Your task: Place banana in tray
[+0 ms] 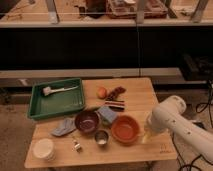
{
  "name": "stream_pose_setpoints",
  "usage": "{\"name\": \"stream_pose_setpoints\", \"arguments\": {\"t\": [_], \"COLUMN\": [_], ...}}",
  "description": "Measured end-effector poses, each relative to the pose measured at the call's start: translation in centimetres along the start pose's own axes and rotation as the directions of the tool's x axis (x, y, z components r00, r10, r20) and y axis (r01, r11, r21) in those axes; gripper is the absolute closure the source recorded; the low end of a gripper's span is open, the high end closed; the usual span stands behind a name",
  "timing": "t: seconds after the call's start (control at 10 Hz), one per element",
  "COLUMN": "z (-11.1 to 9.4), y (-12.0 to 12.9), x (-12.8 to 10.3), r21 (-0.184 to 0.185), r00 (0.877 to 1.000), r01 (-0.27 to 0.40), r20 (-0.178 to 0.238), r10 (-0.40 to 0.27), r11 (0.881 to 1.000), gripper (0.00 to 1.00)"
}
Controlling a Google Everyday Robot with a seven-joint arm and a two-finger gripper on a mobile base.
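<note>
The dark-green tray (39, 107) sits at the table's back left with a white brush (59, 90) inside it. The banana (145, 136) shows only as a pale-yellow sliver at the table's front right, just right of the orange-brown bowl (125, 129). My white arm reaches in from the right, and the gripper (148, 129) at its end is right over the banana, mostly hidden by the arm's bulk. The banana is lifted off the table in my gripper.
A purple bowl (87, 121), a metal cup (102, 137), a white tub (44, 148), a small bottle (77, 145), a blue cloth (107, 114), a grey cloth (63, 127), an orange fruit (102, 92) and dark packets (117, 98) crowd the table between banana and tray.
</note>
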Motion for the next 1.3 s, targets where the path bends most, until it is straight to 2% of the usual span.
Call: {"name": "stream_pose_setpoints", "arguments": {"t": [0.1,0.2,0.3,0.4,0.5,0.6,0.7,0.9,1.1,1.2,1.3], "z": [-2.4,-3.6,-4.5,-4.9,-4.8,-4.5,-4.1,-3.3,-2.4,-2.1,-1.9], "y": [-2.1,-3.8,-6.3,-9.8,-12.8,-15.2,-19.5,-24.4,-29.4,-30.7,-31.3], "x": [1.5,2.7,4.2,5.3,5.8,5.9,5.3,4.2,2.8,2.5,2.3], "r21": [0.017,0.033,0.059,0.105,0.156,0.199,0.273,0.366,0.471,0.496,0.510], "r00": [0.998,0.994,0.983,0.959,0.932,0.909,0.864,0.806,0.742,0.725,0.716], "r01": [0.060,0.105,0.177,0.280,0.361,0.416,0.502,0.582,0.645,0.658,0.664], "r20": [-0.025,-0.038,-0.057,-0.077,-0.092,-0.101,-0.119,-0.146,-0.197,-0.213,-0.224], "r10": [-0.059,-0.103,-0.174,-0.273,-0.350,-0.403,-0.489,-0.573,-0.641,-0.655,-0.661], "r11": [0.998,0.994,0.982,0.954,0.920,0.887,0.821,0.726,0.601,0.567,0.546], "gripper": [1.00,1.00,1.00,1.00,1.00,1.00,1.00,1.00,1.00,1.00,1.00]}}
